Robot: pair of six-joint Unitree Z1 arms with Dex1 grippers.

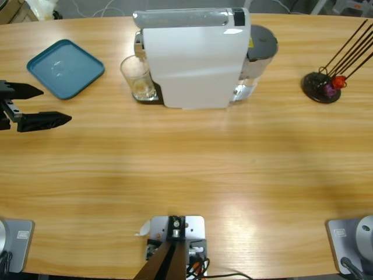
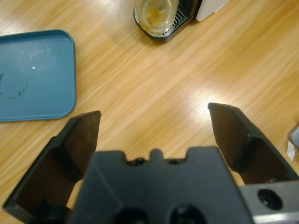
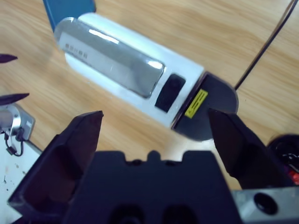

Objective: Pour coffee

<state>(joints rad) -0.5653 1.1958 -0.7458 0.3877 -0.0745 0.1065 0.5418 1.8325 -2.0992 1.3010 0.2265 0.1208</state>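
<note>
A: What sat at the surface's left edge?

B: The left gripper (image 1: pixel 51 105) hung there, jaws spread wide and holding nothing, pointed along the surface (image 1: pixel 186 175) toward the middle. Just beyond it, near the far left corner, lay a blue tray (image 1: pixel 65 67).

A: And further right?

B: A clear glass tumbler (image 1: pixel 137 77) stood upright on the drip grate of the white coffee machine (image 1: pixel 192 58), at the far edge near the middle. The coffee (image 2: pixel 155 16) was only a thin brownish film low in that tumbler. A grey tank (image 1: pixel 260 46) joined the machine's right side.

A: The right end?

B: A dark round holder with thin sticks (image 1: pixel 322 86) stood near the far right corner. The right gripper (image 3: pixel 156 126) hovered off to the right of the machine, jaws wide apart and holding nothing; the high view didn't show it.
</note>
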